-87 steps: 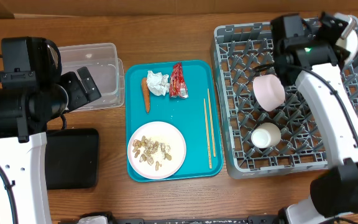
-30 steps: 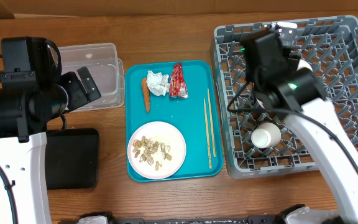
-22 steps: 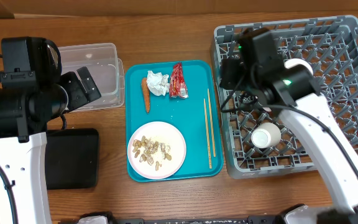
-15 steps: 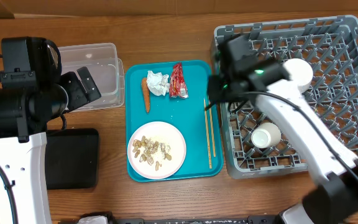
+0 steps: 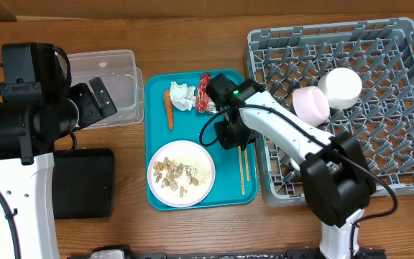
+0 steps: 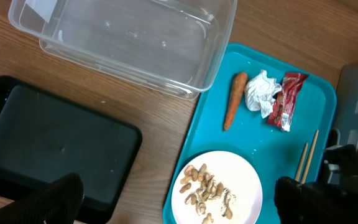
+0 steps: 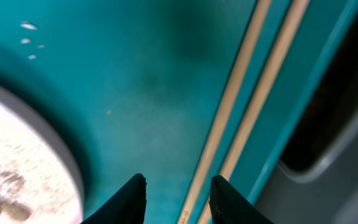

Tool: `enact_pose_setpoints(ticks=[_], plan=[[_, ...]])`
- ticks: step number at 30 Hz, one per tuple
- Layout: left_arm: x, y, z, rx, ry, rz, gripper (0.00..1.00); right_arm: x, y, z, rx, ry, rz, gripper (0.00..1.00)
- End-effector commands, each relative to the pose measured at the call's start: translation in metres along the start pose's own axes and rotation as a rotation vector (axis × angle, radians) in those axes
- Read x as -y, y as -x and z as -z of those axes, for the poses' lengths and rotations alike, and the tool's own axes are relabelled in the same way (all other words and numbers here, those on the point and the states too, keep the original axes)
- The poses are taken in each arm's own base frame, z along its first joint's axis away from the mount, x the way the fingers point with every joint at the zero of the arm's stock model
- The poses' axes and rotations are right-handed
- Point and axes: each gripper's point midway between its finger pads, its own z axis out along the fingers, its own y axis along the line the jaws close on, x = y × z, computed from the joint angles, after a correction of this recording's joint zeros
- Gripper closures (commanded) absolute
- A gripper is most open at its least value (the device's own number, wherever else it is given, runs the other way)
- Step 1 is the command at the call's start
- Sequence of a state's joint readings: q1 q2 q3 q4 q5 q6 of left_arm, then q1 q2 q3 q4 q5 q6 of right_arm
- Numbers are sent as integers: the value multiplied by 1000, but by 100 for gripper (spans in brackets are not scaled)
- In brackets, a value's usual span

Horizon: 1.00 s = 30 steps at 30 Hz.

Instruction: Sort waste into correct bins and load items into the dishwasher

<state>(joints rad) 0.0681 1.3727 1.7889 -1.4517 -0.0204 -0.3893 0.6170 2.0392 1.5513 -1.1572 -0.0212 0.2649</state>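
My right gripper is open and empty, low over the teal tray. In the right wrist view one of the two chopsticks runs between its fingertips. The chopsticks lie along the tray's right side. The carrot, paper wad and red wrapper lie at the tray's back. The white plate holds beige food bits. My left gripper is open and empty, high beside the clear tub. The black tray lies below it.
The grey dish rack at the right holds a pink cup and a white bowl; my right arm hides its front part. The left wrist view shows the tub, black tray, carrot and plate.
My right arm has swung left from over the dish rack down onto the teal tray beside the chopsticks. The cup and a bowl stay in the rack. The left arm has not moved.
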Motion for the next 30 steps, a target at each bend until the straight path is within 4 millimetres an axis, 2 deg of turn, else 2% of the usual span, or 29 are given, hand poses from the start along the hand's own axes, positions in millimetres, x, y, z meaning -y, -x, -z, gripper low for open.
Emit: enact_pose_setpoints(ticks=[1,10,14,15,16,19,21,25,30], plan=[[-3,2,1,9,13,-11,0,5,-5,-19,-38,-26,2,64],[-3,2,1,9,13,-11,0,12,-9,-46,-27,-47,1,64],[-3,2,1,9,13,-12,0,13,-18,-52,-55,-40,5,71],[-3,2,1,9,13,-12,0,10,-19,-52,-62,-26,14,75],[-3,2,1,9,13,-11,0,6,-20,-52,-65,-10,35,84],[-3,2,1,9,13,-12,0,-1,-18,-48,-53,-4,53,92],[-3,2,1,9,13,-12,0,-5,-13,-41,-39,0,60,96],[-3,2,1,9,13,-12,0,-14,5,-9,16,18,64,96],[-3,2,1,9,13,-11,0,-25,32,58,168,67,40,96]])
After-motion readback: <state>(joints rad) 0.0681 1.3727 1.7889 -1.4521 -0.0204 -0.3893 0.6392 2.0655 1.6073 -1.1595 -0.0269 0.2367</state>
